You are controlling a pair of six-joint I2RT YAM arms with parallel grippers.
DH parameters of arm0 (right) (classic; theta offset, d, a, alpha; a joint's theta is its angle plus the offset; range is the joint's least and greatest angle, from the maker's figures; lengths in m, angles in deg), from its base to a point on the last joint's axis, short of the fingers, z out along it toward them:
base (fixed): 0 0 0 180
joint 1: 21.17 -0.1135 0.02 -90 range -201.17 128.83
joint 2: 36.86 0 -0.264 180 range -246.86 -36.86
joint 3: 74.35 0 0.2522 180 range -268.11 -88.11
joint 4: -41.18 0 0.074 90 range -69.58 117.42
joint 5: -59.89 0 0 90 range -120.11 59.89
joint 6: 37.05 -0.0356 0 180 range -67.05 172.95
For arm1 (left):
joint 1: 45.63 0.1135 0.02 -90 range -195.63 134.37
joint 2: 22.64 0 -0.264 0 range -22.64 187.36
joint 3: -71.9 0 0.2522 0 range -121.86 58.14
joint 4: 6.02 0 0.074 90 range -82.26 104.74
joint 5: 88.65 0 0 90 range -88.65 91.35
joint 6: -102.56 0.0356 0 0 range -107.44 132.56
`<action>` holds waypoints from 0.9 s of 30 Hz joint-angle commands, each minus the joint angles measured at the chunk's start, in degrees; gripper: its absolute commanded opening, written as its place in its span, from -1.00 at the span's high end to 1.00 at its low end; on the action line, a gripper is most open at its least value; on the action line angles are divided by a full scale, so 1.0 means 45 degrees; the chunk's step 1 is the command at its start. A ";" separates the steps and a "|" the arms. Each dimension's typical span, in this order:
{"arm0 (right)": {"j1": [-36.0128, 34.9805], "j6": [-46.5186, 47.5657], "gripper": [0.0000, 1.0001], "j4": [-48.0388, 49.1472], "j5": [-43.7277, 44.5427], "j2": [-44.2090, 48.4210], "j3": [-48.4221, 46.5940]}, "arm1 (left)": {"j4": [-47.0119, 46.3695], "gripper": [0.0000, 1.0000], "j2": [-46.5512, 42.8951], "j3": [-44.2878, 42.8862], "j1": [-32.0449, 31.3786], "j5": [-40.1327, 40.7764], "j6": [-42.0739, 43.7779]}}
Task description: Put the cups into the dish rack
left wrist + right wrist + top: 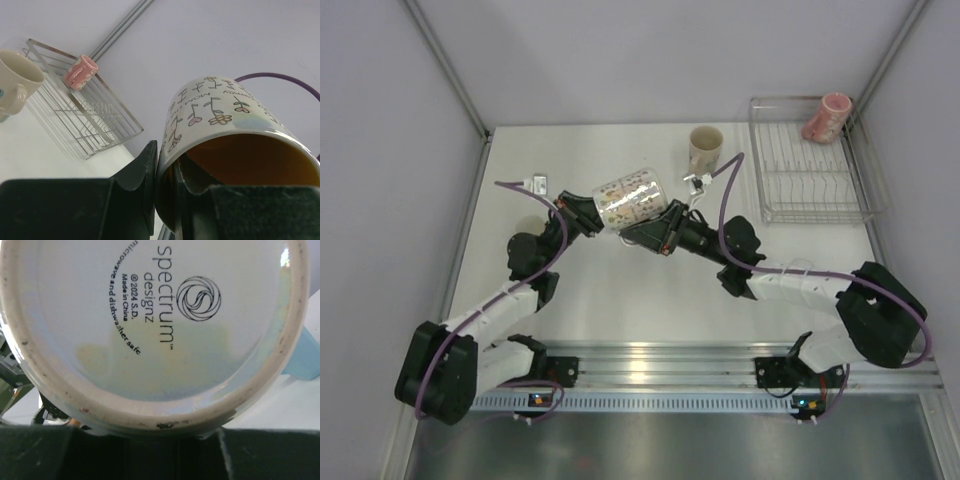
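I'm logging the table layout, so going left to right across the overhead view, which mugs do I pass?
white patterned mug held up between the arms → cream mug → pink mug, lying in the dish rack

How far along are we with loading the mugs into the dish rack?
Done: the pink mug sits in the far corner of the dish rack. In hand: the left gripper pinches the rim of the white patterned mug, held on its side, with the right gripper closed on its handle. Left: that mug, the cream mug standing on the table, and a light blue one at the right wrist view's edge.
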 commanded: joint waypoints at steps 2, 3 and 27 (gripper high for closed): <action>0.0256 -0.0285 1.00 0.3261 0.0471 -0.0140 -0.0538 | -0.0974 1.00 0.0275 0.0086 -0.0150 -0.0832 0.0572; 0.0276 -0.0364 1.00 0.3514 0.0431 -0.0180 -0.0499 | -0.0955 1.00 0.0257 0.0164 -0.0131 -0.0833 0.0611; 0.5249 0.1675 1.00 -0.0315 -0.1090 0.2298 0.0168 | 0.2948 -0.53 -0.1383 -0.0342 -0.0130 -0.0091 0.2701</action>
